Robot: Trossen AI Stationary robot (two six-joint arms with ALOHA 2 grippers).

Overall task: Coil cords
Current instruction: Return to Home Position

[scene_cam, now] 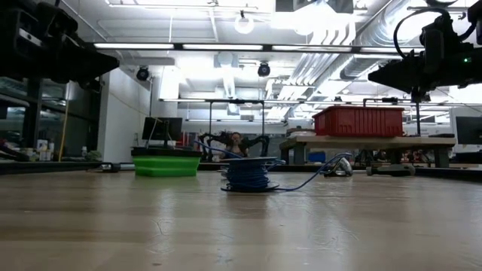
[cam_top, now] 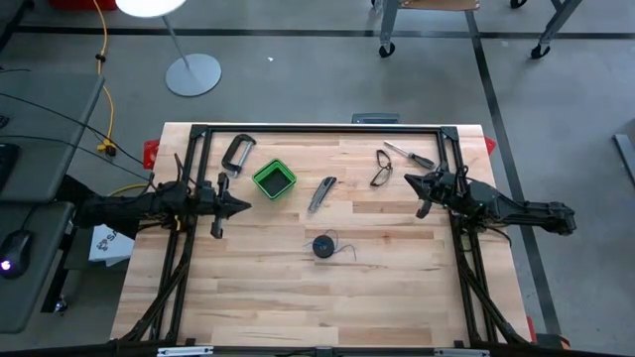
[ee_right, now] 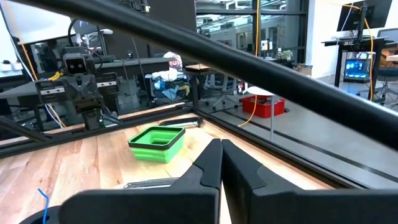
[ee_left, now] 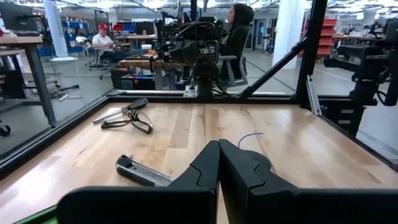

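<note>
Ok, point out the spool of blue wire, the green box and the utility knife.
spool of blue wire (cam_top: 324, 246), high view, on the centre of the dark spool.
green box (scene_cam: 166, 166), low view, on its near side wall.
utility knife (cam_top: 320, 194), high view, on the middle of its body.

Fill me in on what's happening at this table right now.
Nothing is being handled at the moment. The spool sits alone mid-table with the blue wire mostly wound on it and a short tail lying loose on the wood beside it. The left gripper and the right gripper are both shut and empty, held above the table at opposite sides, well clear of the spool.
</note>
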